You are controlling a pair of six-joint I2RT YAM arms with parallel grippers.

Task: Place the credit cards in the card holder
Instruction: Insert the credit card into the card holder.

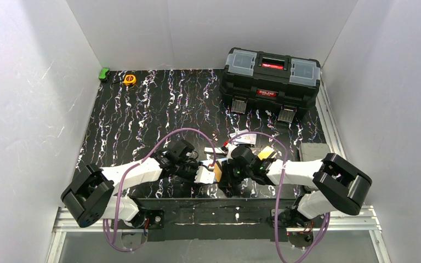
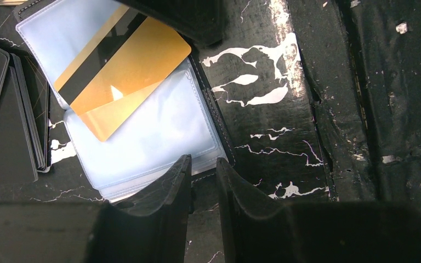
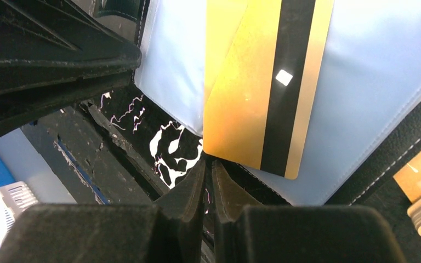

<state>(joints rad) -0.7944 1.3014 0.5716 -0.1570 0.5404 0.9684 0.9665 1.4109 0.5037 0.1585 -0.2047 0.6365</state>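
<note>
Operator: Position of the holder, and the tools?

Inspector: The holder (image 2: 159, 131) lies open at the middle of the table's (image 2: 263, 126) near edge, pale sleeves up. The gold card (image 2: 126, 71) rests slantwise on them. One corner looks tucked under a sleeve, though I cannot confirm how deep. Your left gripper (image 2: 203, 164) reads as clamped on the holder's rim. Your right gripper (image 3: 208, 164) has its fingers together at the card's near corner; whether they pinch it, I cannot tell.

Operator: Advice for the step?

Inspector: Square the card to the pocket mouth first. Then push along its long side, flat and low, while your left pins the holder. Both forearms run inward along the near edge, wrists tipped down, tools almost meeting.
</note>
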